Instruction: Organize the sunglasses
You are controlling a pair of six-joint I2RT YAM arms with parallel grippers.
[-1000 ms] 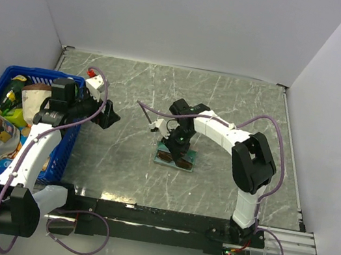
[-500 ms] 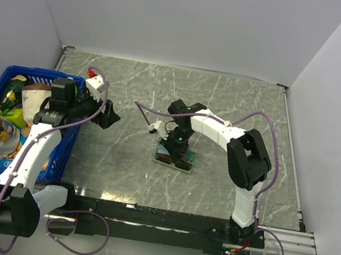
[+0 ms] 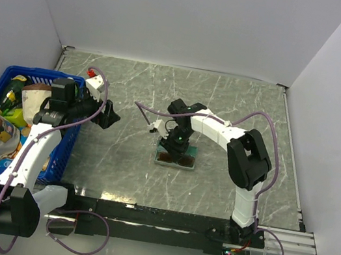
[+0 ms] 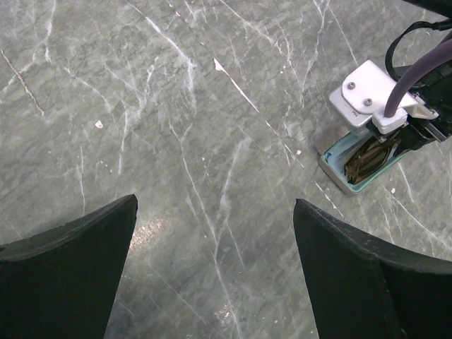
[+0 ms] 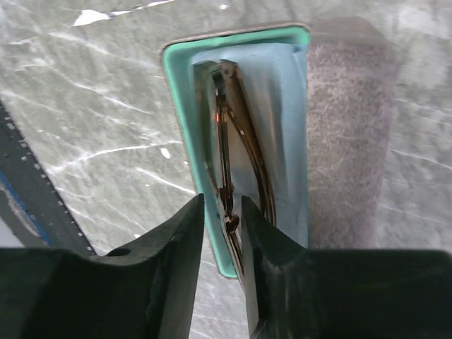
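Observation:
The sunglasses [image 5: 236,169], folded, with a thin brown frame and dark lenses, lie on edge inside the open case [image 5: 346,127]. The case has a teal lining and a grey-brown lid, with a light blue layer under the glasses. My right gripper [image 5: 223,212] is opening at the near end of the sunglasses, right above the case's teal rim. In the top view the right gripper [image 3: 175,147] is over the case [image 3: 176,159] at mid-table. My left gripper [image 3: 111,119] is open and empty, hovering left of the case; its view shows the case [image 4: 353,185] and the sunglasses [image 4: 367,157] at the right.
A blue basket [image 3: 8,72] full of groceries stands at the table's left edge beside the left arm. White walls close the table at the back and both sides. A purple cable loops off the right arm.
My right gripper has shifted slightly left and down over the case, and the dark lenses now show inside it. The left arm has not moved.

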